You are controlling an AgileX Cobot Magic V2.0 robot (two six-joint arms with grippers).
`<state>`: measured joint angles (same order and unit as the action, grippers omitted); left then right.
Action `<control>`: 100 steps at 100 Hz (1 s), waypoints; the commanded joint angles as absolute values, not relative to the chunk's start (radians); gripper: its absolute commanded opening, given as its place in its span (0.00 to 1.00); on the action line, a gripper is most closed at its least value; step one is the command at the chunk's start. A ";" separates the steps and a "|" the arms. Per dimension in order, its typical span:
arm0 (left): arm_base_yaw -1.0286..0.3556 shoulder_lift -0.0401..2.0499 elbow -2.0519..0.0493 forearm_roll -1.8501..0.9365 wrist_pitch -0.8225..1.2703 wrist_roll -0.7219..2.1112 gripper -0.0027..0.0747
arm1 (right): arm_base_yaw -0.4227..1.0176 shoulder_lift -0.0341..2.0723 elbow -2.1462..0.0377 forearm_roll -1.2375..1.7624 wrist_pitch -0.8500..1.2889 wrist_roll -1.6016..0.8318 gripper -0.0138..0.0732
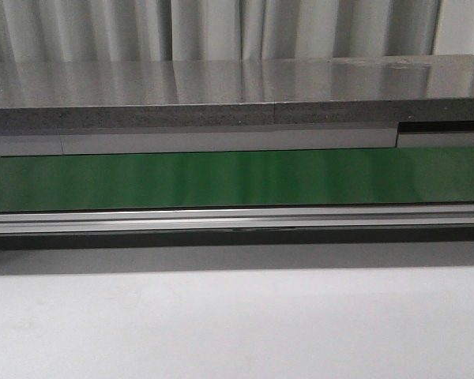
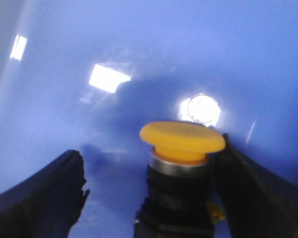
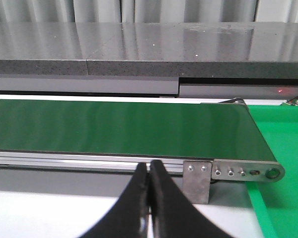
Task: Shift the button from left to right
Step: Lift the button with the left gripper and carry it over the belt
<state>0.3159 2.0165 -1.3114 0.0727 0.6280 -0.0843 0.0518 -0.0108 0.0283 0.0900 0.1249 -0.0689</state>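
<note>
Button (image 2: 181, 141) upright between parted left gripper (image 2: 151, 191) fingers, right gripper (image 3: 149, 196) closed

The button (image 2: 181, 168) stands upright between the left end effector's (image 2: 149, 198) fingers (image 2: 44, 198), beside one.

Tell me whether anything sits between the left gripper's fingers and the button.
Nothing visible does. The button stands upright between the left gripper's open fingers, close against one and apart from the other, over a blue surface.
</note>
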 commanded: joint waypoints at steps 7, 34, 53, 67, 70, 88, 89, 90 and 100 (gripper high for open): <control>0.315 1.976 -1.333 0.072 0.610 -0.089 0.59 | 0.044 -0.031 0.013 0.083 0.039 -0.073 0.08; 0.315 1.976 -1.333 0.072 0.608 -0.089 0.26 | 0.044 -0.031 0.013 0.083 0.039 -0.073 0.08; 0.315 1.976 -1.333 0.072 0.611 -0.089 0.03 | 0.044 -0.031 0.013 0.083 0.039 -0.073 0.08; 0.315 1.957 -1.333 0.072 0.621 -0.089 0.01 | 0.044 -0.031 0.013 0.083 0.039 -0.073 0.08; 0.315 1.948 -1.333 0.072 0.621 -0.089 0.01 | 0.044 -0.031 0.013 0.083 0.039 -0.073 0.08; 0.315 1.874 -1.352 0.070 0.658 -0.089 0.01 | 0.044 -0.031 0.013 0.083 0.039 -0.073 0.08; 0.313 1.869 -1.355 0.070 0.664 -0.089 0.01 | 0.044 -0.031 0.013 0.083 0.039 -0.073 0.08; 0.313 1.866 -1.358 0.070 0.666 -0.089 0.01 | 0.044 -0.031 0.013 0.083 0.039 -0.073 0.08; 0.304 1.819 -1.378 0.063 0.701 -0.087 0.01 | 0.044 -0.031 0.013 0.083 0.039 -0.073 0.08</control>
